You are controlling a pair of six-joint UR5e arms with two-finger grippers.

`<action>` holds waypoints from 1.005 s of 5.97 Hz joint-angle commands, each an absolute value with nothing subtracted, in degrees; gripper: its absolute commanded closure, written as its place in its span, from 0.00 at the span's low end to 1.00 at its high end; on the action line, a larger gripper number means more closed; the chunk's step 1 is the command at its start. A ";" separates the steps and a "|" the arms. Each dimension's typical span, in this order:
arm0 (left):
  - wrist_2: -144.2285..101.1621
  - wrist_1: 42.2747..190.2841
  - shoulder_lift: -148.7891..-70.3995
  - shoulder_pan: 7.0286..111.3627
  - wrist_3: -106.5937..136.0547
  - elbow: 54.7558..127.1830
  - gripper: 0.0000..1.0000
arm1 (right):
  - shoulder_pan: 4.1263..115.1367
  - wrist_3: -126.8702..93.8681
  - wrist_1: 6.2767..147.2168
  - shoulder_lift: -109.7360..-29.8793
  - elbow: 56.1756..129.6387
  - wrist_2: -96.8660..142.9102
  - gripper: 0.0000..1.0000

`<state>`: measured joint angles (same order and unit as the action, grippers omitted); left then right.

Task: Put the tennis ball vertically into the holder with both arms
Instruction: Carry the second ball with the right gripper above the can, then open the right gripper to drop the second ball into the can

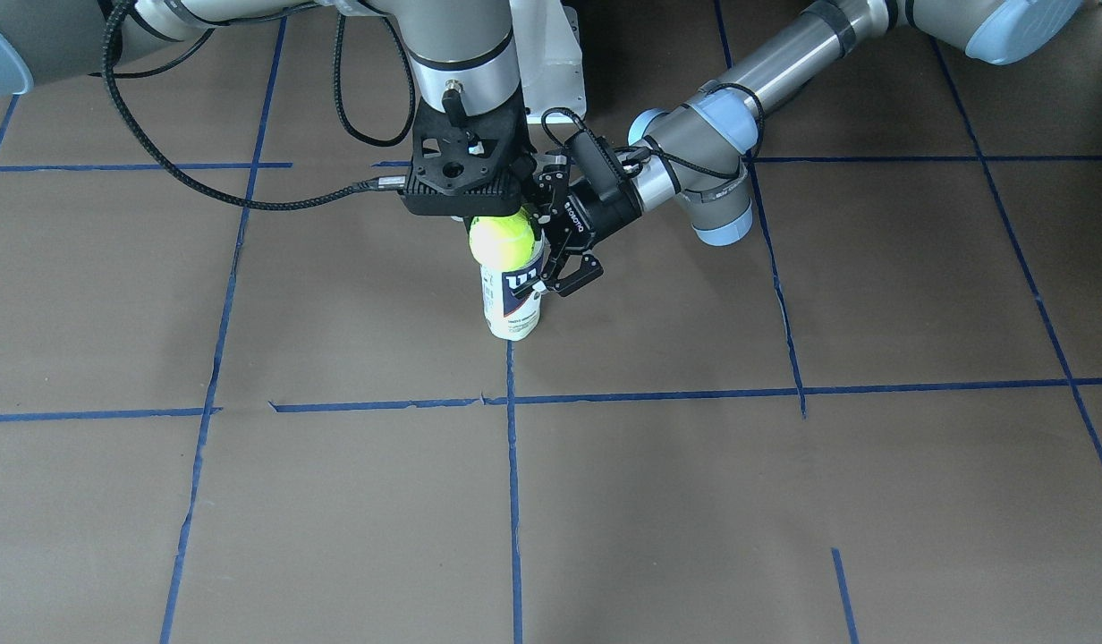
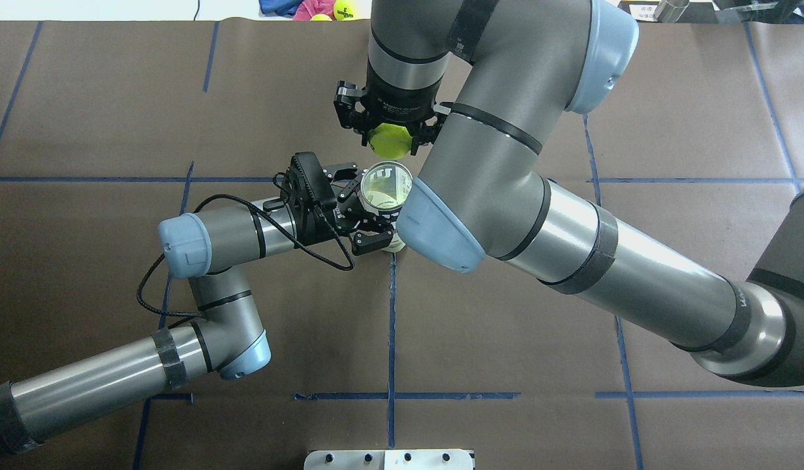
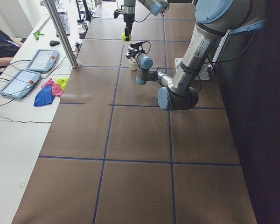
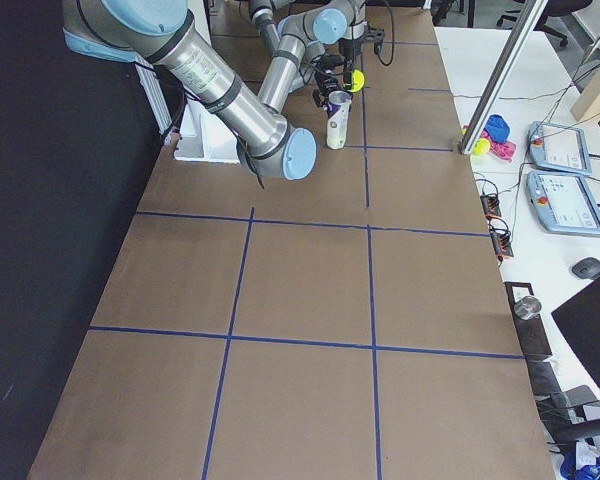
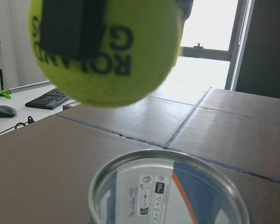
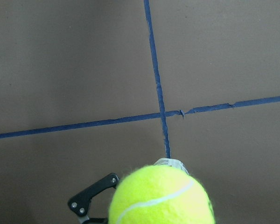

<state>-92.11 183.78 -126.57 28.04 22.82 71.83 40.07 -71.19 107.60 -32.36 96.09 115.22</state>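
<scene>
The holder [image 1: 512,302], a clear can with a white and navy label, stands upright on the table, and its open mouth shows from above [image 2: 387,185]. My left gripper [image 2: 366,207] comes in from the side and is shut on the holder's upper part. My right gripper [image 2: 389,138] points straight down and is shut on the tennis ball [image 1: 502,240]. The ball hangs a little above the holder's rim [image 5: 168,186], slightly to the far side of it. The left wrist view shows black print on the ball [image 5: 107,46]. The right wrist view shows the ball [image 6: 161,198] with the holder's label [image 6: 170,163] just past it.
The brown table [image 2: 506,339] carries a grid of blue tape lines. Loose tennis balls and pink cloth [image 2: 330,9] lie at the far edge. Tablets [image 3: 30,70] and a metal post [image 3: 60,32] stand on the operators' side. The white pedestal base [image 1: 551,63] sits behind the holder.
</scene>
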 commanded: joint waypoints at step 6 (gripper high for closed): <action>-92.11 183.78 -126.48 28.30 22.59 71.72 0.17 | 38.32 -71.10 108.19 -32.96 96.42 115.22 0.00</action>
